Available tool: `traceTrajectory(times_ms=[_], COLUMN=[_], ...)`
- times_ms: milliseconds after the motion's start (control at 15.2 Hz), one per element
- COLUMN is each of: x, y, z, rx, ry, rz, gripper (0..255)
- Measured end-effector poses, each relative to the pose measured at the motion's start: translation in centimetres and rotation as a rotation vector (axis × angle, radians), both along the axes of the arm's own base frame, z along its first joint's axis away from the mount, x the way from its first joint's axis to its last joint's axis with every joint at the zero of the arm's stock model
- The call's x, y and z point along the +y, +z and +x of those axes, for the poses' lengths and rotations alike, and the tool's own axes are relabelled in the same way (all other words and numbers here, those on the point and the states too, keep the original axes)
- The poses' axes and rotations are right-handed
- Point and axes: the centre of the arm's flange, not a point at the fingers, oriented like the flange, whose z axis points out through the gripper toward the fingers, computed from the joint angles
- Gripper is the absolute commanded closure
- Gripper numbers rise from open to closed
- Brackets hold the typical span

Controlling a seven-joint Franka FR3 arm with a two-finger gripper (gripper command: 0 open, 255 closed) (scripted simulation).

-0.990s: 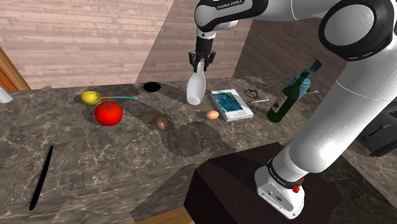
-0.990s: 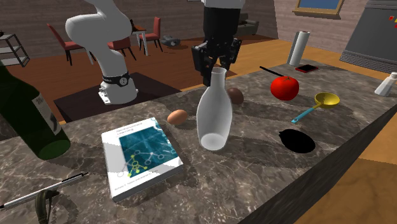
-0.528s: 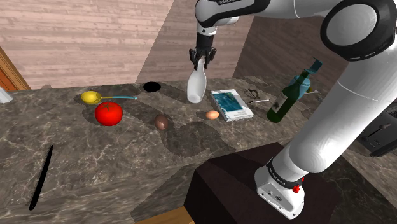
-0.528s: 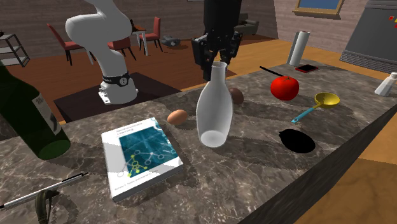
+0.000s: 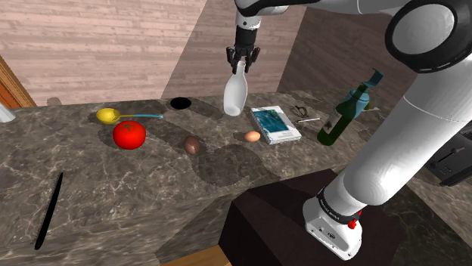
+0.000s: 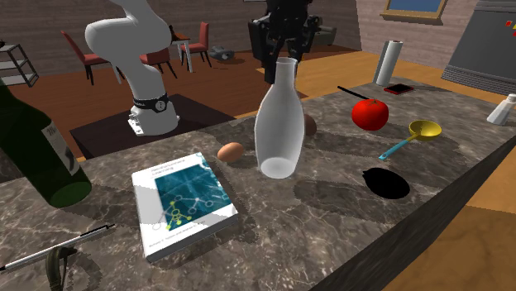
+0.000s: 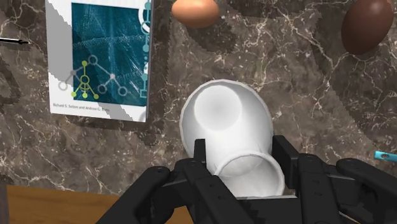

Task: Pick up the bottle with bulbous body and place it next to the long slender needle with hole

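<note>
Gripping: the gripper [image 5: 243, 64] [image 6: 284, 59] [image 7: 240, 156] is clamped on the neck of the white bottle [image 5: 235, 94] [image 6: 278, 132] [image 7: 226, 121], one black finger on each side just below the mouth.
Bottle: upright with its wide round body downward, hanging clear of the marbled surface [image 5: 151, 181] over its far part. In the shoulder view it sits between a black disc [image 5: 180, 103] to the left and a book [image 5: 275, 125] to the right.
Needle: the long black needle [image 5: 49, 211] lies flat at the near left of the surface in the shoulder view, well apart from the bottle.
Between bottle and needle: a red tomato [image 5: 129, 134], a yellow spoon [image 5: 108, 115] with a blue handle, and a brown egg [image 5: 193, 145].
Book: it lies flat, white with a teal picture, and a tan egg [image 5: 253, 137] rests just beside its near left corner.
Far right: a dark green bottle [image 5: 339, 121] stands right of the book.
</note>
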Motion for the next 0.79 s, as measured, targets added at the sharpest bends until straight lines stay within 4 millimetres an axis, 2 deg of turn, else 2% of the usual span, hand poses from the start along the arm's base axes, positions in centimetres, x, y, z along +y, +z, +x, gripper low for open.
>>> traceTrajectory(times_ms=[264,330,792], x=[-0.1,0.5,8.6], y=[1.9,2.2,2.5], z=[0.0,-0.2,-3.2], rx=[0.0,0.0,0.0], ry=[0.0,0.0,0.001], rz=[0.0,0.0,0.0], gripper=[255,255,255])
